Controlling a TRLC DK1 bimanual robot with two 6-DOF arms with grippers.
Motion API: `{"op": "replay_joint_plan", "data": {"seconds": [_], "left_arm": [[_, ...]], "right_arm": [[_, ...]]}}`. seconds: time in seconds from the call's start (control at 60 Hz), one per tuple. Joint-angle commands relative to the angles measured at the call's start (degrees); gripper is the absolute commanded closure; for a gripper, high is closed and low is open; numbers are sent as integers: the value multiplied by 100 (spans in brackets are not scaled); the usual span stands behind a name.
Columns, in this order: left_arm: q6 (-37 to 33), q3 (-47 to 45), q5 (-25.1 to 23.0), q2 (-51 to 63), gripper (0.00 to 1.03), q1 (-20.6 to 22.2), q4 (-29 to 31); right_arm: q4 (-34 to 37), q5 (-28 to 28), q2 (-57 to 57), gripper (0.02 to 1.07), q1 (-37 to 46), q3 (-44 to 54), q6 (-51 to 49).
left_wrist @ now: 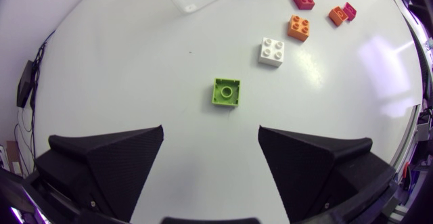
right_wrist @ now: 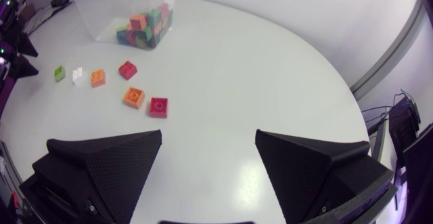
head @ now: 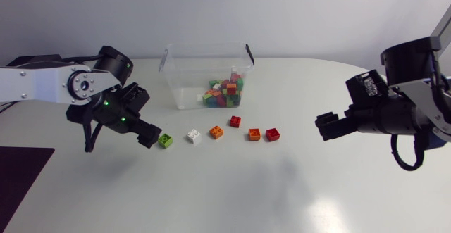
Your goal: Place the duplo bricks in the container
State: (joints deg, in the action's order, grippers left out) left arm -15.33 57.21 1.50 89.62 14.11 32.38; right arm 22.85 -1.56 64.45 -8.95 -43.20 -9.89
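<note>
Six loose duplo bricks lie in a row on the white table in front of the clear container (head: 180, 78): green (head: 165, 140), white (head: 193, 136), orange (head: 216, 131), red (head: 235, 121), orange (head: 254, 134), red (head: 272, 134). Several coloured bricks (head: 225, 92) fill one corner of the container. My left gripper (head: 148, 136) hangs open just left of the green brick (left_wrist: 226, 92), which lies studs-down a little ahead of the fingers (left_wrist: 108, 160). My right gripper (head: 328, 127) is open and empty, well right of the row; its view shows the red brick (right_wrist: 158, 107) nearest.
The container (right_wrist: 91, 11) stands at the back middle of the table. In the left wrist view the white brick (left_wrist: 272, 51) and an orange brick (left_wrist: 298, 27) lie beyond the green one. Bare table spreads in front of the row.
</note>
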Motion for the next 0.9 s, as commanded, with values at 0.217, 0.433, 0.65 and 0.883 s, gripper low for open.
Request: {"op": "replay_joint_plan", "data": {"seconds": [0.217,0.433,0.65,0.883], "left_arm": [[-479,959,-159,1365,11,154,225],[-620,1433,-167,1962,12,154,383],[-638,1776,-167,2279,21,189,559],[-682,1925,-211,2463,40,154,770]], "right_arm": [[527,68,991,7,-142,-532,-813],[483,95,1466,7,-212,-734,-786],[483,68,1791,7,-283,-874,-778],[475,24,2037,7,-291,-1076,-751]]}}
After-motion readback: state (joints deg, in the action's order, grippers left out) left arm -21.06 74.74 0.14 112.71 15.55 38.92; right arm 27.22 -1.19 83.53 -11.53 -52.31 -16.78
